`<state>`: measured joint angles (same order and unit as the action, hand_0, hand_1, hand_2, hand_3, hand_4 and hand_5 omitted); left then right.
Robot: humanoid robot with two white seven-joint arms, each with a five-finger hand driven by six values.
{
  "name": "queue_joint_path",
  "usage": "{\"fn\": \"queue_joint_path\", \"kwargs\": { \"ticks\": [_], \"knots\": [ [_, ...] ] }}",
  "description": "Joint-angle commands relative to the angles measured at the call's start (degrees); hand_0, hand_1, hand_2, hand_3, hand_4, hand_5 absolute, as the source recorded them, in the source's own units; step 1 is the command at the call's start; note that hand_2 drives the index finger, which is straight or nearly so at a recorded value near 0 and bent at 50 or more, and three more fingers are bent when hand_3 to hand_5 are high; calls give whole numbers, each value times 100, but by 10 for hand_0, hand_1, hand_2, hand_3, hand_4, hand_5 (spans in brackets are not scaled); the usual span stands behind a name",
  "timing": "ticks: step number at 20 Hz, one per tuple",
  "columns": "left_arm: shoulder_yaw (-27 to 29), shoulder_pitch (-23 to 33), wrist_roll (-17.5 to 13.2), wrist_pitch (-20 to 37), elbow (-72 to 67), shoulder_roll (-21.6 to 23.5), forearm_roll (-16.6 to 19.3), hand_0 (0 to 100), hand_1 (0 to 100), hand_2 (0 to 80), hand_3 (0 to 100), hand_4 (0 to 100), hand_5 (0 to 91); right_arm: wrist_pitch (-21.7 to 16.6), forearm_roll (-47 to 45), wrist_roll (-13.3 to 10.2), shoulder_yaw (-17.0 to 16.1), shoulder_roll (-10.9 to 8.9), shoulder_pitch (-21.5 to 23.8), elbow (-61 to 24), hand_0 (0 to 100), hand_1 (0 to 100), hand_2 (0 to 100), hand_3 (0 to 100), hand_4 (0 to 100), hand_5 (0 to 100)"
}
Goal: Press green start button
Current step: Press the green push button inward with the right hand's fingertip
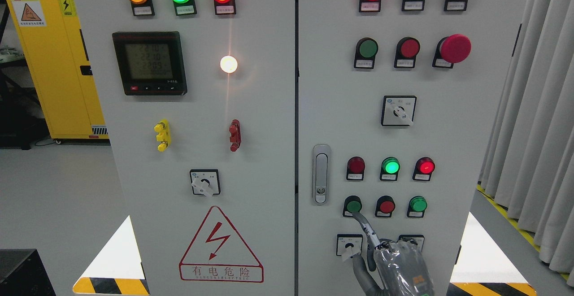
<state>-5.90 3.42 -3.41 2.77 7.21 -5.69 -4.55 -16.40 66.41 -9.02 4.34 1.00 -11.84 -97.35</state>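
Note:
My right hand (394, 264), wrapped in clear plastic, comes up from the bottom edge in front of the right cabinet door. Its index finger (365, 228) points up and left, and its tip touches the lower edge of a green push button (353, 206), the left one in the lowest button row. The other fingers are curled and hold nothing. A red button (386, 206) and another green button (418, 204) sit to its right. Above them, a green lamp (390, 167) glows between two red lamps.
A rotary selector switch (349, 245) sits just left of my hand, and a door latch (320, 174) is left of the buttons. A red mushroom stop button (454, 48) is at the upper right. Grey curtains (533, 121) hang at the right and a yellow cabinet (56, 58) stands at the left.

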Motion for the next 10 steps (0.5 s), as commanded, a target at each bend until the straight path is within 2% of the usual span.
{"fn": "queue_joint_path", "kwargs": {
  "ticks": [1, 10],
  "knots": [
    [1, 1, -2, -5, 0, 6, -2, 120, 556, 0, 0, 0, 0, 5, -5, 6, 23, 119, -125, 322, 737, 909, 0, 924, 973, 1000],
    [1, 1, -2, -5, 0, 6, -2, 120, 556, 0, 0, 0, 0, 101, -31, 14, 5, 119, -213, 445, 750, 908, 0, 926, 977, 1000]
  ]
}}
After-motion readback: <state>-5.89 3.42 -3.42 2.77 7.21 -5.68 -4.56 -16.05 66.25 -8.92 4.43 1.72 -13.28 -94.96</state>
